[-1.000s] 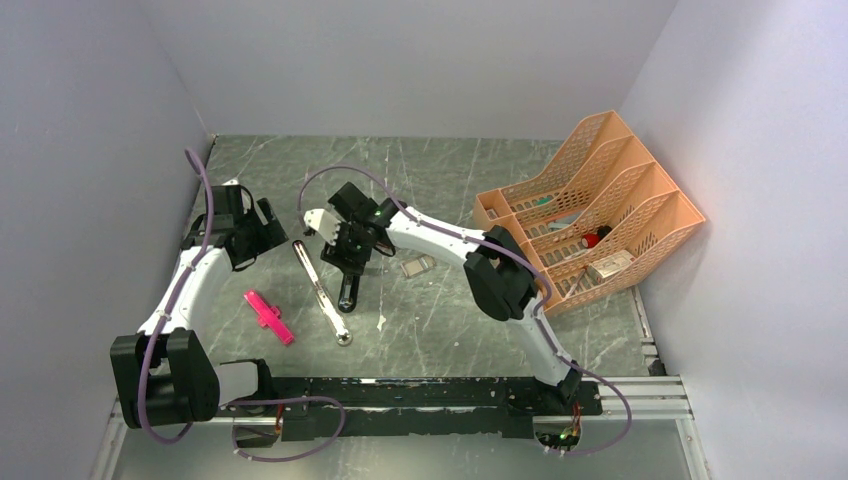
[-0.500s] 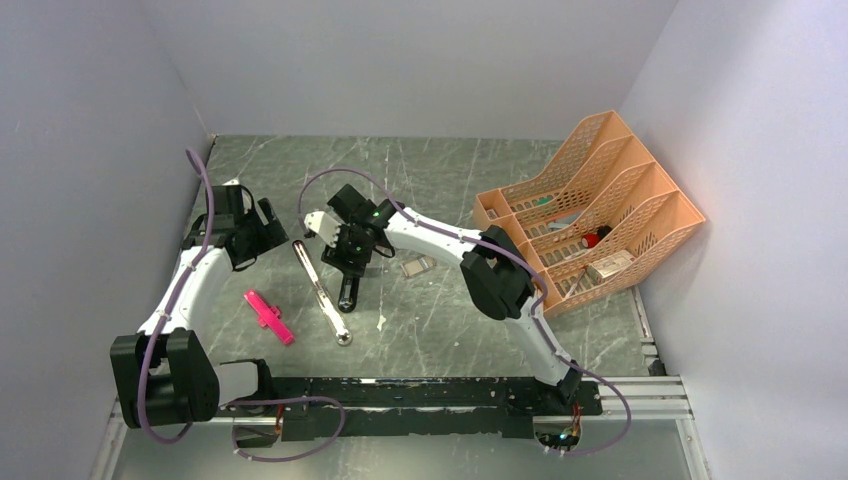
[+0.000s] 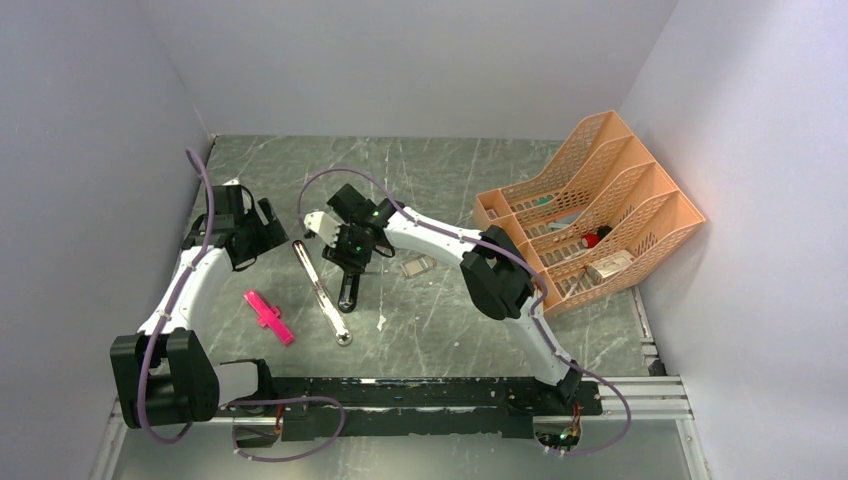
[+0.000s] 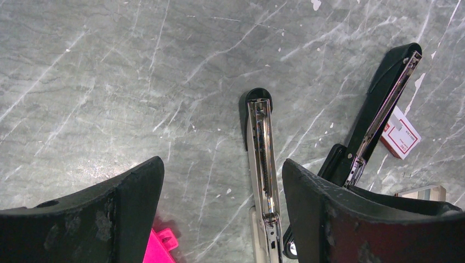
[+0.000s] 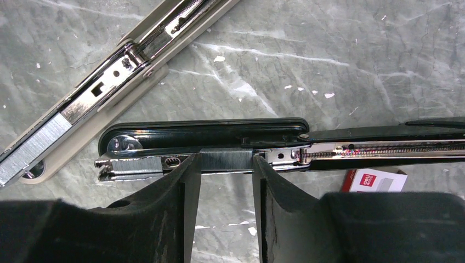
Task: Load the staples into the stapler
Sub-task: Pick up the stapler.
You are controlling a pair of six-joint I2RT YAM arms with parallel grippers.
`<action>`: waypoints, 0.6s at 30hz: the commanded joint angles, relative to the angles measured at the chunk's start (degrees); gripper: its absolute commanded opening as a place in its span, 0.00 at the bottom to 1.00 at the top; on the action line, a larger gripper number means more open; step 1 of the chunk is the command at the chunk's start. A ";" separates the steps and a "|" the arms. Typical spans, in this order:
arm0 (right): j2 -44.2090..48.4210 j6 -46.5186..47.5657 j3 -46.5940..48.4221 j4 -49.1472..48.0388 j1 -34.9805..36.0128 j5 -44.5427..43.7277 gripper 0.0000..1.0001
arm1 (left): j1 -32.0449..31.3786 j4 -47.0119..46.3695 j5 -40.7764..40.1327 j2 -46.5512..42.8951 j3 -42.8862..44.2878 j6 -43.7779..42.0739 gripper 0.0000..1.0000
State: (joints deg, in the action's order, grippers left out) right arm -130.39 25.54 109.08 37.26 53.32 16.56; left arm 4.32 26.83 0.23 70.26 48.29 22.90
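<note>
Two staplers lie opened flat near the middle of the desk (image 3: 440, 180): the black stapler (image 5: 208, 131) on the right and a silver-grey stapler (image 5: 109, 90) just to its left. The right claw (image 5: 225, 170) pinches one strip of staples (image 5: 226, 160) by its ends, the strip resting on the black stapler's chrome rail. The left claw (image 4: 222, 164) hangs spread and empty over the desk, left of both staplers. One staple box (image 4: 400, 131) with a red-and-white label lies just right of the black stapler. One pink cross-shaped piece (image 3: 269, 316) sits nearer, to the left. One orange file rack (image 3: 590, 190) stands at the far right.
</note>
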 commanded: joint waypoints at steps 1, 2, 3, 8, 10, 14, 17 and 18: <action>0.50 -0.21 1.93 0.51 -0.04 0.84 0.39 | -0.45 -0.90 0.26 -0.83 1.86 -0.57 0.83; 0.97 -0.27 1.93 0.31 0.01 0.86 0.39 | -0.45 -0.90 0.21 -0.83 1.84 -0.57 0.83; 1.46 -0.31 1.93 0.09 0.02 0.85 0.39 | -0.44 -0.86 0.23 -0.83 1.92 -0.57 0.83; 3.88 -0.66 1.13 -1.06 0.02 0.80 0.39 | -0.45 -0.95 0.24 -0.83 1.94 -0.57 0.83; 4.52 -0.75 0.76 -1.35 -0.03 0.59 0.38 | -0.45 -0.91 0.21 -0.83 1.88 -0.57 0.83; 5.51 -0.69 -0.22 -1.66 -0.02 0.11 0.39 | -0.45 -0.90 0.25 -0.83 1.97 -0.57 0.83; 6.17 -0.75 -1.32 -2.05 0.01 -0.06 0.38 | -0.45 -0.90 0.26 -0.83 1.91 -0.57 0.83; 6.21 -0.74 -1.54 -1.95 0.01 -0.10 0.39 | -0.45 -0.92 0.24 -0.83 1.96 -0.57 0.83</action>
State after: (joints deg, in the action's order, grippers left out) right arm -126.89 25.26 108.90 36.23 53.32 16.97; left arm 4.32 26.83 0.25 70.26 48.29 22.90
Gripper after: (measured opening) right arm 0.391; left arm 0.832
